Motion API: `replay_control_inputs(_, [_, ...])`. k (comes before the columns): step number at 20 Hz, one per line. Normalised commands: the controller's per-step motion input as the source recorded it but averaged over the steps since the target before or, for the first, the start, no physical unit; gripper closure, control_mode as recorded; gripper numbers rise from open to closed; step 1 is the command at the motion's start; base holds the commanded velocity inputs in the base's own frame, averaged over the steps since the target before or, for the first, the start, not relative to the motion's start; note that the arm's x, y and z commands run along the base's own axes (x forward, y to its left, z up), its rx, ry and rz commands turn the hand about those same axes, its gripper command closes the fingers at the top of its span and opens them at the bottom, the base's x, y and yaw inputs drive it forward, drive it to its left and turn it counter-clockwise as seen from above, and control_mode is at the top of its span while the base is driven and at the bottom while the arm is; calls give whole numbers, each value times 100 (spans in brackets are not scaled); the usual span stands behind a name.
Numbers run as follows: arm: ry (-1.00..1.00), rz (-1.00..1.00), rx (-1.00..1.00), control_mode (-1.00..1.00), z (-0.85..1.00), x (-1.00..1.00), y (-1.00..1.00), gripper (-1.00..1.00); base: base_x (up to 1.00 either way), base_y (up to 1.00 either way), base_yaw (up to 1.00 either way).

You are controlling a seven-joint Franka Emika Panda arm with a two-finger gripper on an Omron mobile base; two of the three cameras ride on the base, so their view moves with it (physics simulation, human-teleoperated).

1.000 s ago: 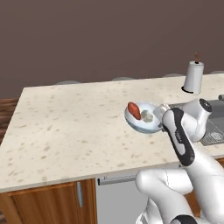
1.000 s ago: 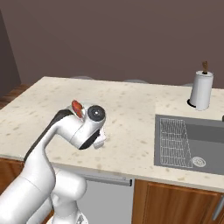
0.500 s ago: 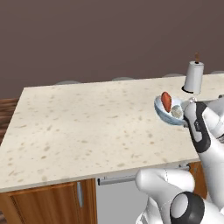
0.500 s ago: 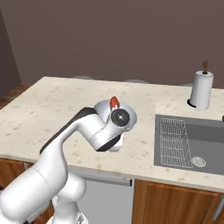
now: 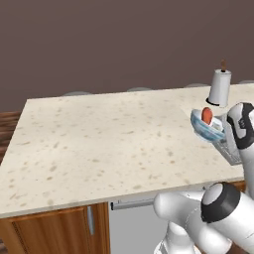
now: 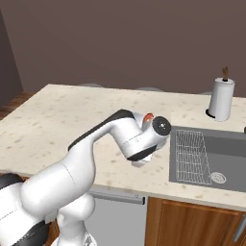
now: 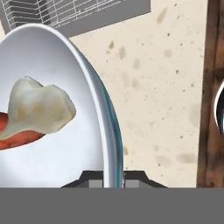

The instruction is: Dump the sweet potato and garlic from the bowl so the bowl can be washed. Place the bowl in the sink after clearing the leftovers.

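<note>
Looking over the arm from the left base view, the bowl [image 5: 207, 129] hung lifted above the right part of the speckled counter [image 5: 99, 139], tipped to the right, with the sweet potato [image 5: 207, 115] standing up inside it and a pale bit of the garlic [image 5: 217, 122] just beside that. The white arm's wrist sat right against the bowl's right side, with a corner of the sink [image 5: 229, 151] showing below it, and the gripper itself was hidden behind the bowl. A paper towel roll [image 5: 220, 87] stood upright on the counter behind the bowl.

From the right base view, the arm bent across the counter [image 6: 62, 120] and its wrist covered most of the bowl; only a sliver of the sweet potato [image 6: 148, 117] peeked over it. The sink [image 6: 211, 153], with its wire rack [image 6: 193, 156] and round drain [image 6: 218, 178], lay just to the right of the wrist, and the paper towel roll [image 6: 221, 99] stood beyond it.

Seen from the hand view, the gripper [image 7: 113, 181] was clamped on the bowl's [image 7: 65, 87] rim, one finger on each side of the thin wall. The garlic [image 7: 39, 109] rested on the white inside, lying over the sweet potato [image 7: 17, 138]. A corner of the wire rack [image 7: 74, 13] showed at the top, above bare counter [image 7: 166, 87].
</note>
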Motion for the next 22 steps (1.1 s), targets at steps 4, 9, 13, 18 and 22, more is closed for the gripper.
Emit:
replay_control_inputs(4, [5, -9, 23, -100, -22, 0, -14, 100, 0, 0, 0])
replay_control_inputs(9, [7, -8, 22, -100, -9, 9, -36, 100, 0, 0, 0])
replay_control_inputs(13, [2, -4, 7, -100, 0, 0, -13, 100, 0, 0, 0])
replay_control_inputs(18, [3, -6, 14, -100, -11, 14, -43, 100, 0, 0, 0])
replay_control_inputs(22, [2, -8, 17, -100, -17, 31, -31, 100, 0, 0, 0])
